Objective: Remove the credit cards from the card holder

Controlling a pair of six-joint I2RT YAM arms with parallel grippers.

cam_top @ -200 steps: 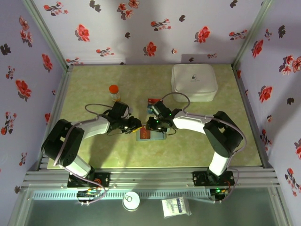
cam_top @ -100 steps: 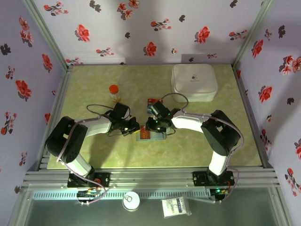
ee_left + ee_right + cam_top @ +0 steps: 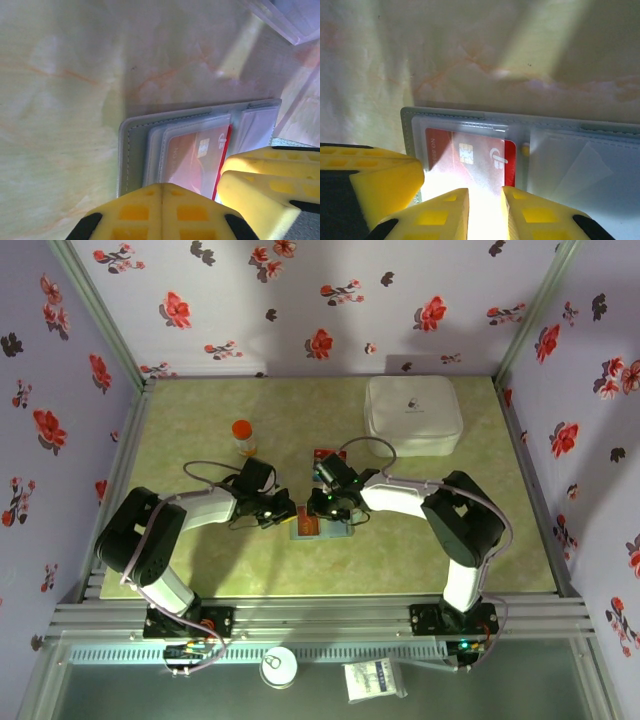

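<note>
The grey-blue card holder point(image 3: 340, 531) lies open and flat on the table between both grippers. A red credit card point(image 3: 470, 152) sits in its clear sleeve, and the card's right edge pokes out of the sleeve. My left gripper point(image 3: 162, 189) is shut, with its tips over the holder's point(image 3: 134, 145) stitched left panel, beside the red card point(image 3: 195, 155). My right gripper point(image 3: 485, 194) stands narrowly open over the sleeve, with glare between its fingers. In the top view, the left gripper point(image 3: 288, 512) and right gripper point(image 3: 322, 508) almost touch. A second small red and teal card point(image 3: 323, 456) lies on the table behind them.
A large white rounded case point(image 3: 413, 415) stands at the back right. An orange-capped bottle point(image 3: 243, 436) stands behind the left arm. Flowered walls close in the table on three sides.
The left gripper has closed and drawn slightly back to the left. The right gripper's jaws have narrowed a little. The holder has stayed in place.
</note>
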